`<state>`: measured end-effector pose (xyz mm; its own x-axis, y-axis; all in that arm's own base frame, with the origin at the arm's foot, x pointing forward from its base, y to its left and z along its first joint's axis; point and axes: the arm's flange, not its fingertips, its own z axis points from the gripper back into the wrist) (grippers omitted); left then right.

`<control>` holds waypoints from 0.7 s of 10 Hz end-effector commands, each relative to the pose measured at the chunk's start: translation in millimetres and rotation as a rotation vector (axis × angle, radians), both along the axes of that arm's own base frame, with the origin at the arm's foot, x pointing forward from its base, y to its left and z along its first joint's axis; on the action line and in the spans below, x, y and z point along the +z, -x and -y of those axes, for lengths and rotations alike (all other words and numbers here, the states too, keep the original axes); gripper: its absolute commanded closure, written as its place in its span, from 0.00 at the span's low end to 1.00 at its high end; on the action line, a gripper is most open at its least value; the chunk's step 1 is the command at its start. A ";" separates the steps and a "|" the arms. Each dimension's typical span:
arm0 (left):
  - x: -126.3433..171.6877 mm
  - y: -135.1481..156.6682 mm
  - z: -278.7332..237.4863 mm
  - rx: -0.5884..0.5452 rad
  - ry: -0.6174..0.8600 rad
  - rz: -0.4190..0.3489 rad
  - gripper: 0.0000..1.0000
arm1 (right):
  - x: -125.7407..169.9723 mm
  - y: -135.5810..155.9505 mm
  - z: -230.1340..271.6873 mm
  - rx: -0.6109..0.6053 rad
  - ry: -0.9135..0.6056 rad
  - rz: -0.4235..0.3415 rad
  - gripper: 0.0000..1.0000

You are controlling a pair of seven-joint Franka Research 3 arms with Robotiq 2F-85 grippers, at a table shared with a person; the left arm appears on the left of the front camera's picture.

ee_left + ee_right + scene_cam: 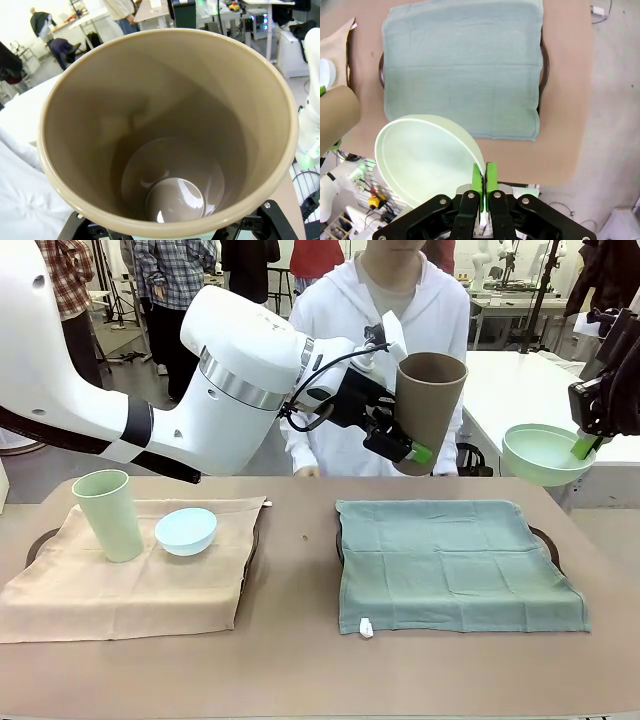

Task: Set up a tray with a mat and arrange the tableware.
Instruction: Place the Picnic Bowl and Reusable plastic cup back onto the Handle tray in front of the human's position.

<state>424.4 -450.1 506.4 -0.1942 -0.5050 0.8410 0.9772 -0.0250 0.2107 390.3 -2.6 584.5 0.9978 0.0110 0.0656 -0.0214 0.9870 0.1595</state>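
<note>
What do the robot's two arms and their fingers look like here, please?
The left arm is glossy white with a silver ring, a black band and a black cable to its black left gripper. The right gripper is black too, and its fingers carry bright green pads.

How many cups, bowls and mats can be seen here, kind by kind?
Cups: 2, pale green cup and brown cup
Bowls: 2, light blue bowl and pale green bowl
Mats: 2, beige mat and green mat
Total: 6

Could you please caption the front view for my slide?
Left gripper holds brown cup, right gripper pale green bowl, above green mat.
</note>
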 end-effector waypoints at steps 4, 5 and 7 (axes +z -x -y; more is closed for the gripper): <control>-16.3 -9.6 -3.9 -0.024 0.012 -0.020 0.19 | -15.5 -15.1 1.1 0.014 -0.006 -0.005 0.96; -39.4 -22.8 -10.0 -0.034 0.023 -0.068 0.19 | -34.5 -30.8 1.8 -0.003 0.009 0.010 0.96; -84.6 -45.2 -22.7 -0.031 0.041 -0.132 0.19 | -74.0 -55.1 -6.4 0.002 0.041 -0.009 0.96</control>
